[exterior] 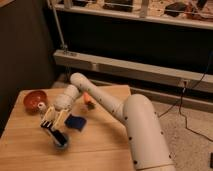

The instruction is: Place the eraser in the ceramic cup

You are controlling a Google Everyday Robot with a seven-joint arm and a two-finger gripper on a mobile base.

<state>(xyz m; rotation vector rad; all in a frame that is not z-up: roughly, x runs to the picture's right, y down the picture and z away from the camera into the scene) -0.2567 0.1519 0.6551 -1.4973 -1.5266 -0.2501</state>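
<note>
A: Where the gripper (51, 125) hangs over the bench's (100, 145) front-left area, locate the eraser (57, 135).
B: Directly beneath the gripper, dipping into the cup (62, 144). Whether it is gripped: cannot tell.

The ceramic cup (64, 145) is a small, round, blue-grey cup with a dark inside. It stands upright on the wooden tabletop (102, 147), towards the front of its left half. The eraser (56, 135) is a small, black, elongated block that lies at a slant across the cup's mouth. Its lower end dips into the dark inside, and its upper end rises over the rim on the left. Whether that lower end rests on the cup's bottom cannot be told. The gripper (51, 128) hangs just above and to the left of the cup, nearly level, right at the eraser's upper end.
</note>
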